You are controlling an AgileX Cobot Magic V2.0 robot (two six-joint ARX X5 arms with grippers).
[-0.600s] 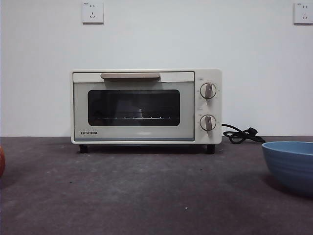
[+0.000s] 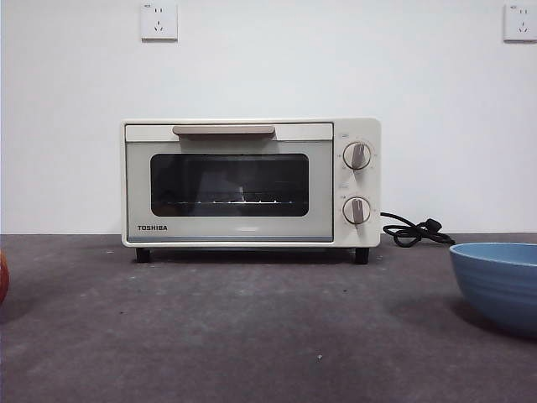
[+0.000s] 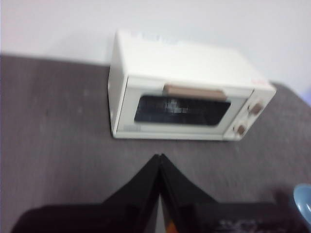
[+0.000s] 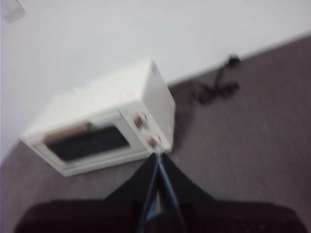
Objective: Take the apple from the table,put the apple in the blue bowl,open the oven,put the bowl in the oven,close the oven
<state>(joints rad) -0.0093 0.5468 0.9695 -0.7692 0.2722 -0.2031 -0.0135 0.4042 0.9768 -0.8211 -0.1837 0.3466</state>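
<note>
Left wrist view: left gripper point(image 3: 160, 160) jaws pressed together, empty; right gripper point(image 4: 159, 160) likewise. Apple point(image 2: 2, 277) sits at table point(image 2: 252, 336) edge, only a sliver visible; likely smooth, rigid, light, so pinch across its widest middle. Blue bowl point(image 2: 497, 285) opposite; oven point(image 2: 250, 182) closed.

The black two-jawed left gripper point(image 3: 160, 158) is held above the table, jaws pressed together; the black right gripper point(image 4: 159, 156) likewise.

Cream-white oven point(image 2: 252, 182) with a dark glass door point(image 2: 229, 185), a beige bar handle point(image 2: 223, 130), beige-marked knobs point(image 2: 357, 155) and a black cord point(image 2: 413, 230). Glossy blue bowl point(image 2: 499, 285). Red-orange apple point(image 2: 2, 275). Dark grey, mottled table point(image 2: 252, 327). White wall point(image 2: 75, 126).
</note>
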